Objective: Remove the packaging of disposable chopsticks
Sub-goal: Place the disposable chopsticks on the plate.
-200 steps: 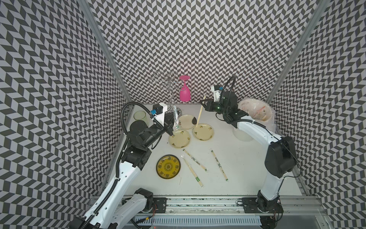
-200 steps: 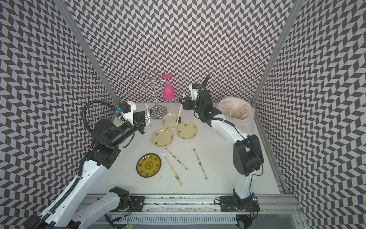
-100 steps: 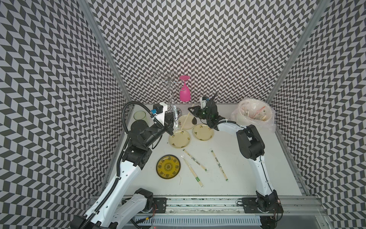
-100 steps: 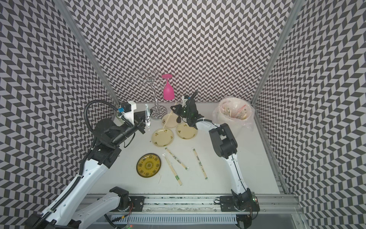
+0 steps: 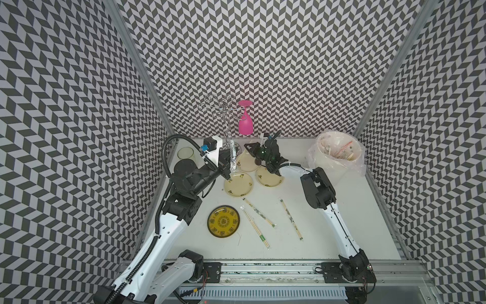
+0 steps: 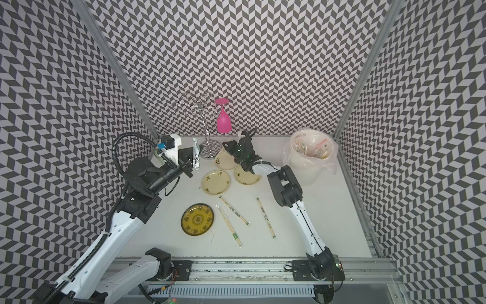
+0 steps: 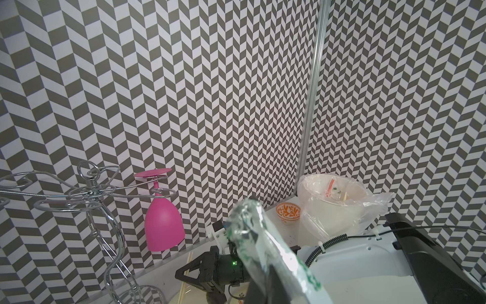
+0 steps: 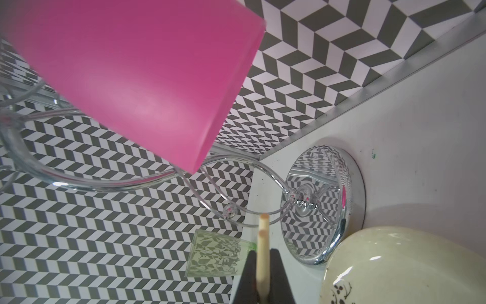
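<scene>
My left gripper [image 5: 227, 168] [image 6: 191, 165] is shut on the lower end of an empty clear packaging sleeve [image 5: 232, 155] [image 6: 195, 155] [image 7: 259, 237] with green print, which stands upright near the wire rack's base. My right gripper [image 5: 249, 148] [image 6: 226, 145] [image 8: 263, 265] is shut on a bare pair of disposable chopsticks [image 8: 263, 244] [image 7: 185, 273], low over the rear plate [image 5: 246, 163]. Three wrapped pairs lie on the table: two with black-and-white print [image 5: 259, 212] [image 5: 290, 219] and one with a green band [image 5: 255, 228].
Two more cream plates [image 5: 238, 184] [image 5: 269, 178] and a yellow-and-dark plate [image 5: 223, 222] lie mid-table. A pink glass [image 5: 246, 125] hangs on the wire rack [image 5: 223, 109] at the back. A bag-lined bin [image 5: 339, 155] stands back right, a green cup [image 5: 185, 152] back left.
My right arm swung left from near the bin and came down over the rear plate, still gripping the chopsticks. The left arm and its sleeve barely moved.
</scene>
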